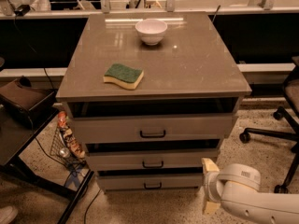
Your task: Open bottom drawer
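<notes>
Cabinet (196, 64) of grey-beige laminate fills the middle of the view, with three drawers stacked in its near face. The bottom drawer (117, 183) sits lowest, just above the speckled floor (261, 120). It has the slimmest front panel of the three and a small black bar handle (153, 186) at its centre. Its front lies roughly flush with the middle drawer (112, 161) above it, and a dark gap separates the two. The top drawer (107, 129) has the tallest front. The gripper (210, 186) shows as a tan piece at the end of the white arm (254, 202), which enters from the near right corner. It hangs just beside the right end of the bottom drawer's front, well to the right of the handle. Whether it touches the panel cannot be told from here, but it is spread open. On the cabinet top, a white bowl (151, 31) stands near the far edge and a green-and-yellow sponge (123, 75) lies toward the near left. A wire basket (65, 143) leans at the cabinet's left side, and an office chair (286, 125) stands at the right.
</notes>
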`<move>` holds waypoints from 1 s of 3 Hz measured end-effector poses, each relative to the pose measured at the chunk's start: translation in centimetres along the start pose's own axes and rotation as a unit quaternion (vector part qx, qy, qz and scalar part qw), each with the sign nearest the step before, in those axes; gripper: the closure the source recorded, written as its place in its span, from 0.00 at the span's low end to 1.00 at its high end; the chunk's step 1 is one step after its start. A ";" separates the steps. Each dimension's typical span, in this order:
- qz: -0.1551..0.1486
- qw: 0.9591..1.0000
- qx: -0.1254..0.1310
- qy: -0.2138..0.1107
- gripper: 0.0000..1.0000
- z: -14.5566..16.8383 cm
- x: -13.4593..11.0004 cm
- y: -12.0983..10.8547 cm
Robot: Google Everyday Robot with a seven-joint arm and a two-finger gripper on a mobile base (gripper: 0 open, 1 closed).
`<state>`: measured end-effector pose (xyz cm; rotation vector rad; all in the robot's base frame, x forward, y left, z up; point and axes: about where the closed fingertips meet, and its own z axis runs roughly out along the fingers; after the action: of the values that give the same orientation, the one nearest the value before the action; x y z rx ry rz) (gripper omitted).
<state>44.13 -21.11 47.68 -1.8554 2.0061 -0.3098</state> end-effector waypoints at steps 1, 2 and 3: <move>-0.005 1.000 -0.004 -0.004 0.00 2.4 -0.5 0.6; -0.011 1.000 -0.011 -0.014 0.00 7.0 -2.1 1.7; -0.033 0.999 -0.022 -0.022 0.00 12.2 -3.9 4.2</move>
<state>45.68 -15.63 35.48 -1.9414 1.9415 -0.2420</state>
